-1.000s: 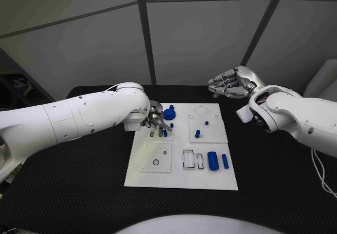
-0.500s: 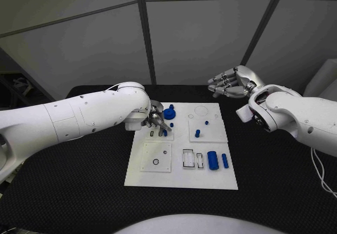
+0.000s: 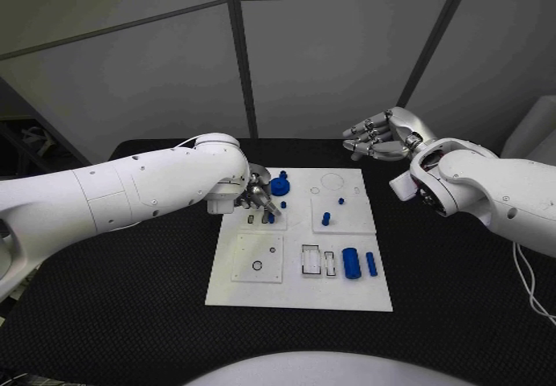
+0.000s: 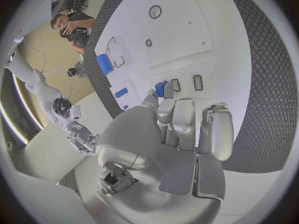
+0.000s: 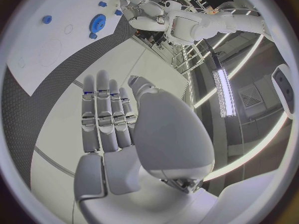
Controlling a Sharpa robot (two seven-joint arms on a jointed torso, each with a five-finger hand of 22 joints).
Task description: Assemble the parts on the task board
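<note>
Reaching over the far left corner of the task board (image 3: 348, 299), the left hand (image 3: 256, 198) sits low with its fingertips (image 4: 163, 88) pinched around a small blue peg (image 3: 270, 216); the left wrist view shows that peg (image 4: 160, 88) between the fingertips, right by two small dark slots (image 4: 197, 82) in the board, though I cannot tell for sure whether its tip touches the board. Just beyond the hand a blue gear (image 3: 280, 187) stands on the board, with a second blue piece just behind it.

On the far right panel lie two small blue pieces: one near the far edge (image 3: 342, 199) and an upright peg (image 3: 325, 218) nearer the middle. Along the near right side, two blue cylinders, a thick one (image 3: 350, 264) and a thin one (image 3: 371, 264), lie side by side next to two clear rectangular frames (image 3: 311, 261). A small black ring (image 3: 256, 266) lies on the near left panel.

The right hand (image 3: 383, 136) hangs in the air beyond the board's far right corner, well apart from it, holding nothing. In the right wrist view its fingers (image 5: 107, 115) are straight and close together, not curled.
</note>
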